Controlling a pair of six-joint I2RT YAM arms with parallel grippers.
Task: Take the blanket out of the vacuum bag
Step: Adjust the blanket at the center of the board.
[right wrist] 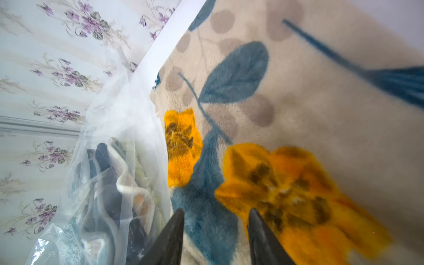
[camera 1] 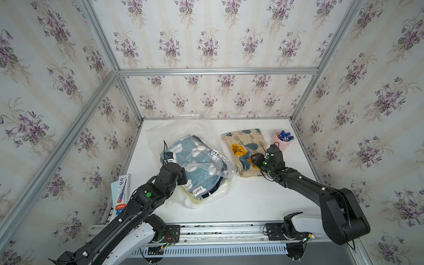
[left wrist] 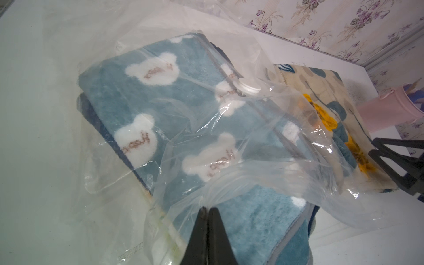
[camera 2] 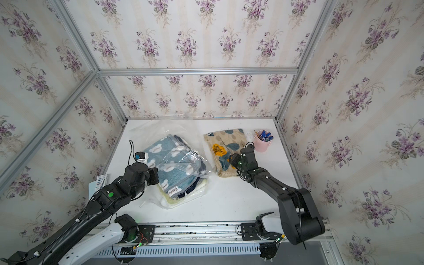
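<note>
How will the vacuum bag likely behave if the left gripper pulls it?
The vacuum bag looks thin and crinkly, so it would probably bunch rather than lift whole. Its glossy film might slip from the shut left gripper.

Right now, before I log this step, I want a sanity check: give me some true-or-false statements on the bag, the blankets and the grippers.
1. The left gripper is shut on a fold of the vacuum bag. True.
2. The blue bear blanket lies fully outside the bag. False: clear plastic covers most of it.
3. The right gripper is open over the floral blanket. True.
4. The pink cup stands inside the bag. False: it stands on the table, on the far side of the floral blanket from the bag.
5. The white valve cap sits on the bag's upper face. True.
</note>
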